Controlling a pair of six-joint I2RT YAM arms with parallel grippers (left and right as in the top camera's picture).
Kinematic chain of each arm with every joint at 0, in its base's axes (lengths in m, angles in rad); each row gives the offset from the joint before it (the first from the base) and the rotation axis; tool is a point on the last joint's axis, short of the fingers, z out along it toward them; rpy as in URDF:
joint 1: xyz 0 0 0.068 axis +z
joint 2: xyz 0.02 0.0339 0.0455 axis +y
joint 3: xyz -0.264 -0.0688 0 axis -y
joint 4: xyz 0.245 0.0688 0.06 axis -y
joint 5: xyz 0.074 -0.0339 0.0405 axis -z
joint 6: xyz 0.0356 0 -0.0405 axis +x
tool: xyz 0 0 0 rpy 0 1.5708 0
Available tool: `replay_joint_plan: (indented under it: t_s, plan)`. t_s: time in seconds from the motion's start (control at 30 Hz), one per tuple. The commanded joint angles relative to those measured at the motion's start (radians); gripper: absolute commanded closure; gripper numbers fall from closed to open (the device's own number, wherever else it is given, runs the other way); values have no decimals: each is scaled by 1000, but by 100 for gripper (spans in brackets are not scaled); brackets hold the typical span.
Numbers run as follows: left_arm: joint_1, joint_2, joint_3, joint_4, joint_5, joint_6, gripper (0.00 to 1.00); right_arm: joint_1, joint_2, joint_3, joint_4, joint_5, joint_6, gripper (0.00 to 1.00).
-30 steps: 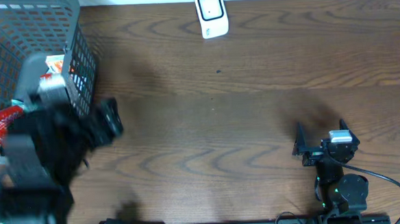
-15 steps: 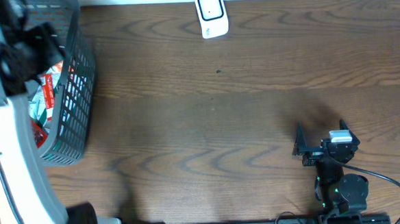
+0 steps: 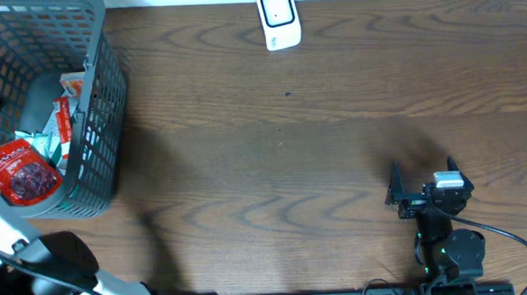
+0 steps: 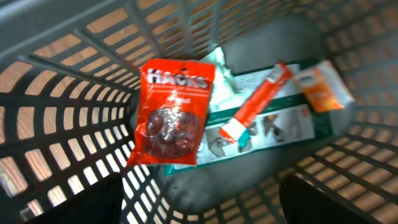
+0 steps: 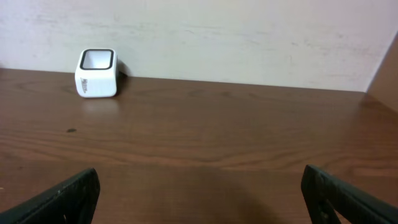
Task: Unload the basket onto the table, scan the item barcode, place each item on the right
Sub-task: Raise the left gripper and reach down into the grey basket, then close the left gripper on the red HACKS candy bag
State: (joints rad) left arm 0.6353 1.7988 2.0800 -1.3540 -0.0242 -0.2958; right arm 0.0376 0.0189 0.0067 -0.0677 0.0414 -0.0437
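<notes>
A grey mesh basket [image 3: 98, 93] at the table's left end holds the items. In the left wrist view a red Hacks candy bag [image 4: 172, 112] lies on top, beside a red-and-white tube [image 4: 256, 102], a teal-and-white box [image 4: 273, 127] and a small orange packet [image 4: 322, 87]. My left gripper [image 4: 205, 205] hovers open above the basket floor, its dark fingers at the bottom corners, touching nothing. The white barcode scanner [image 3: 278, 18] stands at the table's far edge. Near the front right, my right gripper [image 3: 423, 171] rests open and empty, facing the scanner [image 5: 96, 73].
The red bag [image 3: 19, 171] shows through the basket top in the overhead view. The left arm's white link and black base [image 3: 44, 276] fill the bottom left corner. Bare brown wood lies between basket, scanner and right arm. A pale wall stands behind the scanner.
The left arm has swung off the basket's front toward the left edge, uncovering the red bag in the overhead view. The right arm has not moved.
</notes>
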Motion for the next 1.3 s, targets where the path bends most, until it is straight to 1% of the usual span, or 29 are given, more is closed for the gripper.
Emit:
replay_joint_plan:
  t_s: [0.0, 0.13, 0.23, 0.47, 0.6, 0.73, 0.83, 0.97, 1.1, 1.27]
  plan:
    - [21, 18, -70, 19, 24, -13, 19, -6, -3, -1, -3, 6, 13, 1]
    - [21, 18, -186, 87, 8, -3, 19, -6, -3, -1, -3, 6, 13, 1]
    - [21, 18, -281, 165, -31, 37, 19, -6, -3, -1, -3, 6, 13, 1]
    - [21, 18, -442, 304, -32, 119, 19, -6, -3, -1, -3, 6, 13, 1]
    - [21, 18, -500, 355, -32, 147, 19, -6, -3, -1, -3, 6, 13, 1]
    - [21, 18, -562, 421, -33, 147, 18, -6, -3, -1, -3, 6, 13, 1]
    - [21, 19, -605, 473, -40, 175, 18, -6, -3, -2, -3, 6, 13, 1]
    - [21, 19, -618, 485, -101, 177, 18, -6, -3, -1, -3, 6, 13, 1]
    - [24, 19, -631, 491, -109, 178, 18, -6, -3, -1, -3, 6, 13, 1]
    - [37, 19, -690, 547, -124, 180, 17, -6, -3, -1, -3, 6, 13, 1]
